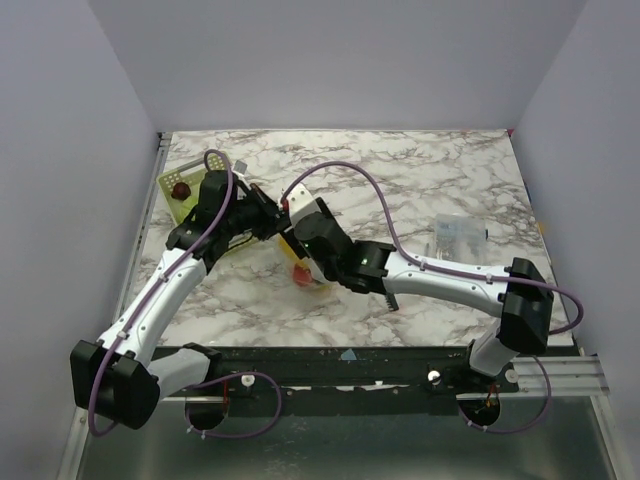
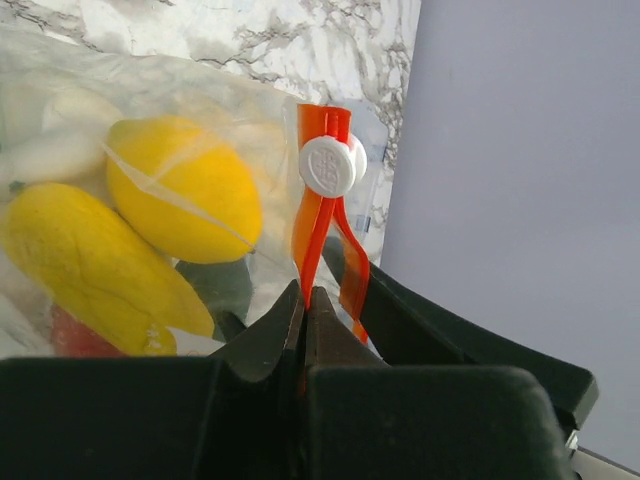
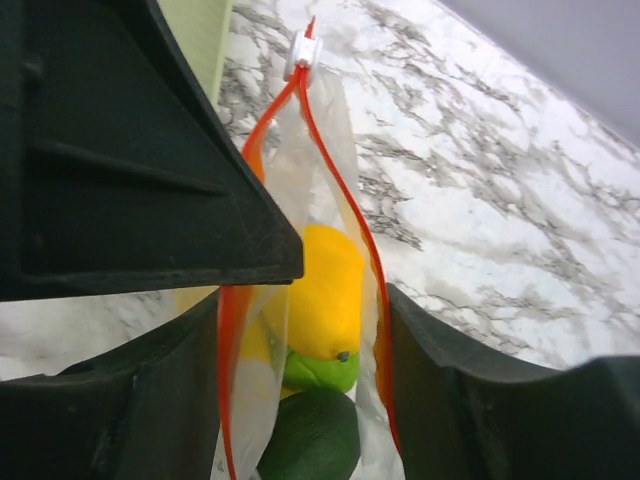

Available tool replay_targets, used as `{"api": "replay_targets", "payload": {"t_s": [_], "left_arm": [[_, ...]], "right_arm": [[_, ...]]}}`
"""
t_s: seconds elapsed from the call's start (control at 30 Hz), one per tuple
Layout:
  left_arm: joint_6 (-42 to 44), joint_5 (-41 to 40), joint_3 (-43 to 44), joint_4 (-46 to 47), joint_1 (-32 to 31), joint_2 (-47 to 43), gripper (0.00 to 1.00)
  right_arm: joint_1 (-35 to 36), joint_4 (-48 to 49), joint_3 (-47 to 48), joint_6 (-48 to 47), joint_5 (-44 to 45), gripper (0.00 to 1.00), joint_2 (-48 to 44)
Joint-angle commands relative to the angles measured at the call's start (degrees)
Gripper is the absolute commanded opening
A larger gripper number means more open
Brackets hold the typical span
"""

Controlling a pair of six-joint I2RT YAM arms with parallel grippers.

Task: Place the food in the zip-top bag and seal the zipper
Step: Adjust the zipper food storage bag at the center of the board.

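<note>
The zip-top bag (image 1: 318, 287) hangs between the two arms over the marble table (image 1: 420, 180). My left gripper (image 2: 305, 295) is shut on the red-orange zipper (image 2: 318, 225), just below its white slider (image 2: 330, 165). Through the clear plastic I see the food: a yellow lemon (image 2: 185, 190), a long yellow piece (image 2: 90, 265), a whitish piece (image 2: 55, 150) and a bit of red (image 2: 80, 338). My right gripper (image 3: 303, 300) is open and straddles the bag's open mouth, one zipper strip (image 3: 372, 260) running by each finger. Yellow (image 3: 325, 280), light green (image 3: 320, 370) and dark green (image 3: 315, 435) food lie inside.
A light green slotted basket (image 1: 175, 205) with a red item sits at the back left, behind the left arm. A clear rigid plastic box (image 1: 458, 235) stands on the right of the table. Grey walls close in three sides.
</note>
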Motion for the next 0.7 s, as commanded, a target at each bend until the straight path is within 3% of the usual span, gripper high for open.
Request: {"api": "replay_targets", "payload": {"t_s": [0.0, 0.07, 0.1, 0.2, 0.3, 0.37, 0.53, 0.67], "left_arm": [[0.4, -0.3, 3.2, -2.8, 0.1, -0.7, 0.00], [1.5, -0.6, 3.4, -3.0, 0.1, -1.4, 0.01], [2.1, -0.7, 3.5, -3.3, 0.2, -1.8, 0.06], [5.0, -1.3, 3.6, -3.6, 0.6, -3.2, 0.32], [9.5, 0.8, 2.5, -2.6, 2.9, -5.2, 0.59], [15.5, 3.0, 1.7, -1.5, 5.0, -6.8, 0.69], [32.6, 1.9, -2.1, 1.3, 6.5, -10.7, 0.74], [39.1, 1.6, -5.5, 5.9, 7.3, -10.3, 0.75]], "right_arm": [[0.5, 6.4, -1.6, -1.3, 5.6, 0.57, -0.2], [0.5, 7.1, -2.4, -0.8, 3.7, 0.38, -0.5], [0.4, 7.1, -2.8, -0.5, 3.6, 0.26, -0.6], [-0.2, 10.9, -5.3, 1.6, 1.5, 0.01, -1.3], [-1.9, 12.7, -7.2, 3.1, -1.8, 0.01, -2.2], [-3.2, 13.2, -8.5, 4.0, -3.9, 0.01, -3.5], [-7.6, 13.2, -10.7, 3.5, -17.8, 0.01, -6.1], [-11.7, 15.2, -13.6, 3.0, -30.9, 0.01, -8.4]]}}
